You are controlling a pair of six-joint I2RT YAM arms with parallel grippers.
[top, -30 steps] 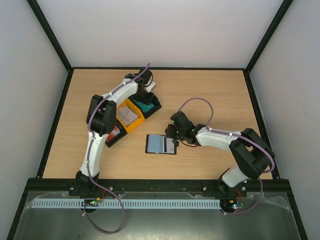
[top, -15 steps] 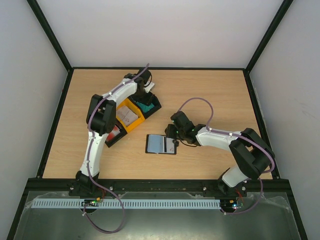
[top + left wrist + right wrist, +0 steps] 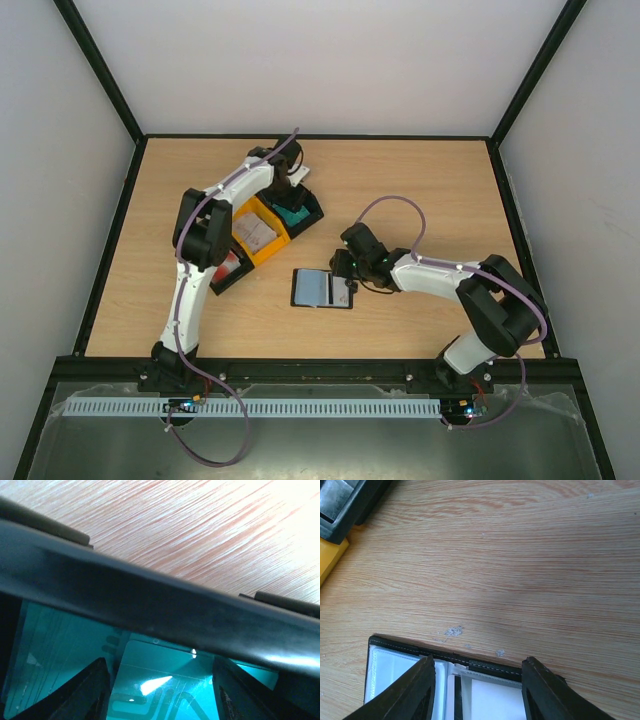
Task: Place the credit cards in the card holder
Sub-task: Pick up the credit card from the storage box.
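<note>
Hovering my left gripper, jaws apart, over 1 teal credit card in the bin at 11 o'clock of the card holder, which my open right gripper likely steadies.

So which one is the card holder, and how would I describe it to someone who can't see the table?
On the wooden table, look near the middle, just nearer the arms than the yellow bin, at the tip of the right gripper. The card holder lies open there, black-edged with pale pockets. The black bins and the yellow one are deep-walled boxes; it alone lies flat.
</note>
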